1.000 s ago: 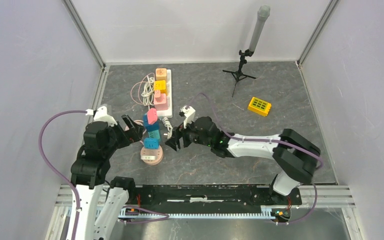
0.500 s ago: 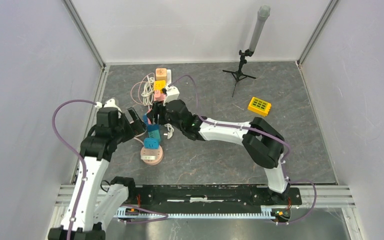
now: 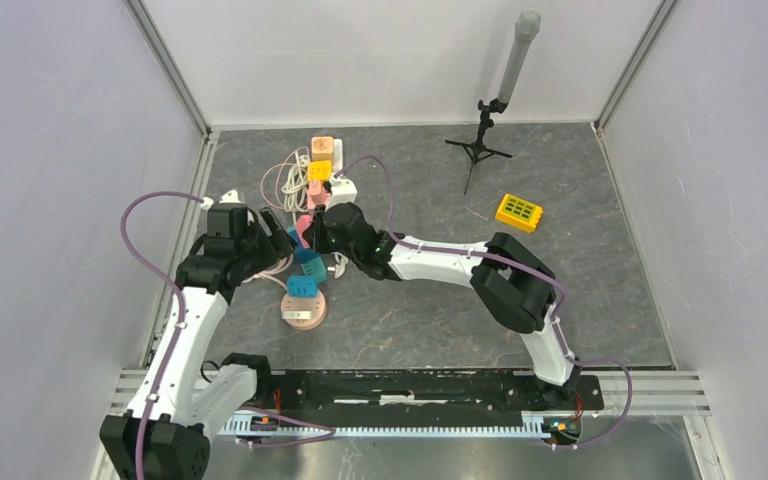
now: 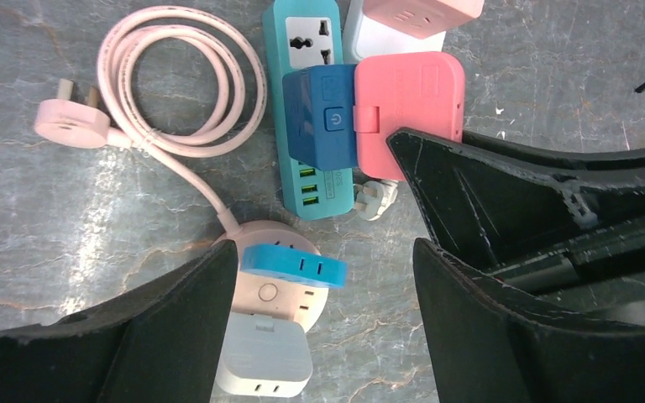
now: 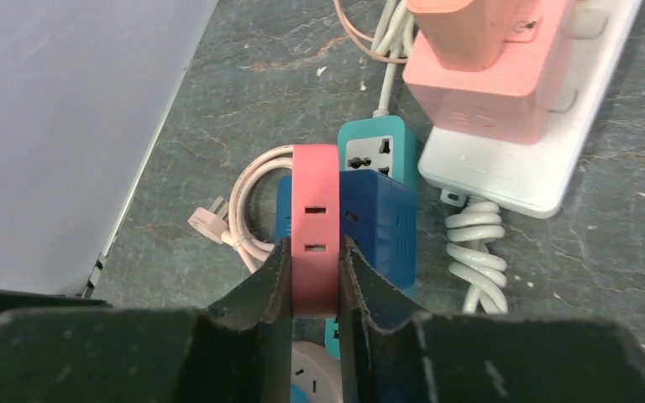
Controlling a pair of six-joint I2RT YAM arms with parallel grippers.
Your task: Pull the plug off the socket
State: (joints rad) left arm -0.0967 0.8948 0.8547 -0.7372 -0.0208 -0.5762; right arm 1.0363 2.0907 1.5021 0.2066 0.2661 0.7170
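Note:
A pink plug (image 5: 315,227) sits against a dark blue adapter (image 5: 382,218) on the teal power strip (image 5: 376,147). My right gripper (image 5: 315,252) is shut on the pink plug, one finger on each flat side. In the top view the right gripper (image 3: 312,228) and the pink plug (image 3: 303,224) lie just left of centre. My left gripper (image 4: 326,260) stands open above the floor, nothing between its fingers. The left wrist view shows the pink plug (image 4: 407,96) beside the blue adapter (image 4: 319,117).
A round pink socket (image 4: 269,290) carries a light blue adapter (image 4: 294,264) and a white one (image 4: 264,365); its coiled pink cord (image 4: 180,84) lies beside it. A white strip (image 5: 512,168) with pink and orange adapters, a tripod (image 3: 480,140) and a yellow block (image 3: 518,212) stand farther off.
The right arm swung left and away from me to the pink plug and shut on it. The left gripper moved forward toward the strip, its jaws a little narrower.

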